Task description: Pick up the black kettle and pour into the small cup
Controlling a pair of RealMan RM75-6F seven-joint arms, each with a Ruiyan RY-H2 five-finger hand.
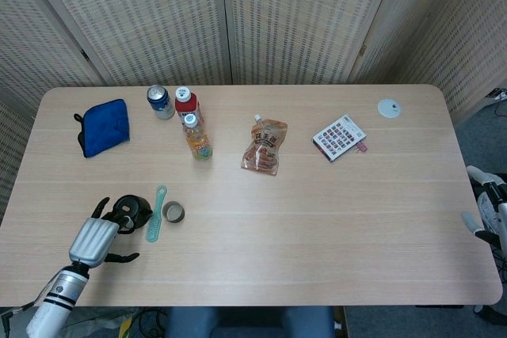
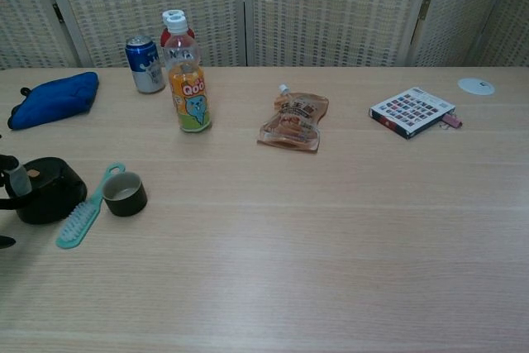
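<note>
The black kettle (image 1: 131,210) (image 2: 45,190) stands upright near the table's front left. The small dark cup (image 1: 173,212) (image 2: 126,194) sits just to its right, with a teal brush (image 1: 155,213) (image 2: 83,208) lying between them. My left hand (image 1: 93,239) is at the kettle's left side, fingers spread. One fingertip (image 2: 13,175) reaches up against the kettle's handle side, and I cannot tell whether it grips. My right hand (image 1: 485,213) shows only partly at the far right edge, off the table.
A blue pouch (image 1: 104,127) lies at back left. A can (image 1: 160,102), a white-capped red bottle (image 1: 186,105) and an orange drink bottle (image 1: 197,137) stand behind the kettle. A snack pouch (image 1: 264,146), a small box (image 1: 340,137) and a white disc (image 1: 389,108) lie further right.
</note>
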